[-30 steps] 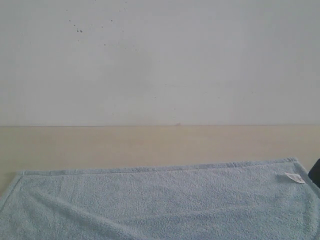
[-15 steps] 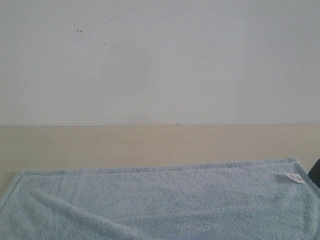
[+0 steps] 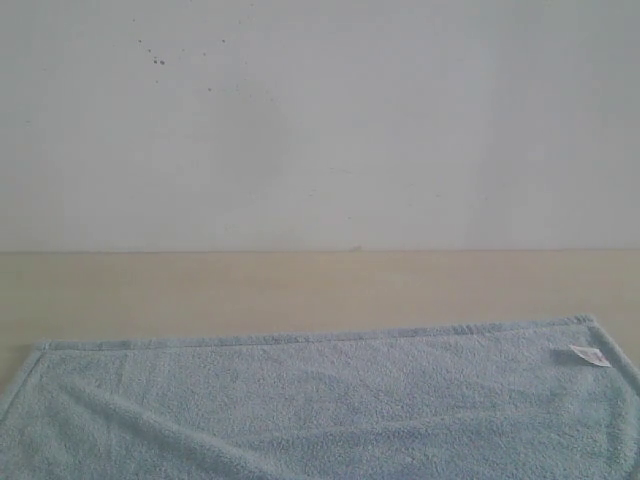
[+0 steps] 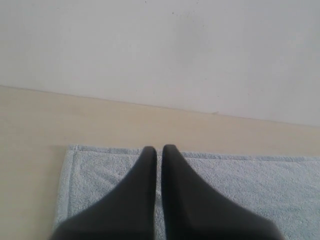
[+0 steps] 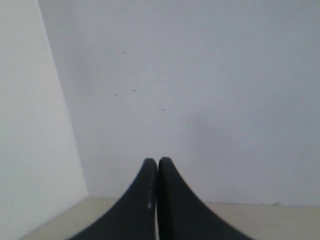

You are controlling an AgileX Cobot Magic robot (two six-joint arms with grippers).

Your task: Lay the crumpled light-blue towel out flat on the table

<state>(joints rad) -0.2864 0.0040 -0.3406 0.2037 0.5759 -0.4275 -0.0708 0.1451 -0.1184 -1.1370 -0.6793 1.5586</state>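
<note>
Left claw: black two-fingered gripper (image 4: 159,149), fingers pressed flat against each other, clenched and empty. It is held high above the table, well back from the far corners, tips pointing toward the far hem. The tips do not touch the pile.
Right claw: black two-fingered gripper (image 5: 158,161), clenched and empty, with only a thin seam between its fingers. It is aimed at the wall, with a strip of table beneath it.
Towel: large pale light-blue fluffy terry rectangle (image 3: 320,400), lying spread open on the table at the near side of the exterior view. Its near part runs off the bottom edge of that picture.
Creases: soft low ridges cross the lower left of the pile; the far half lies flat.
Hem: slightly darker blue stitched border (image 3: 300,338), running nearly straight along the far edge, with both far corners down on the table.
Tag: small white care label (image 3: 590,355), lying on the pile just inside the far right corner.
Table: wide smooth pale beige matte surface (image 3: 300,285), showing as a bare band between the hem and the wall.
Wall: plain white upright surface (image 3: 400,130), with a scatter of dark specks (image 3: 158,60) high on the left.
</note>
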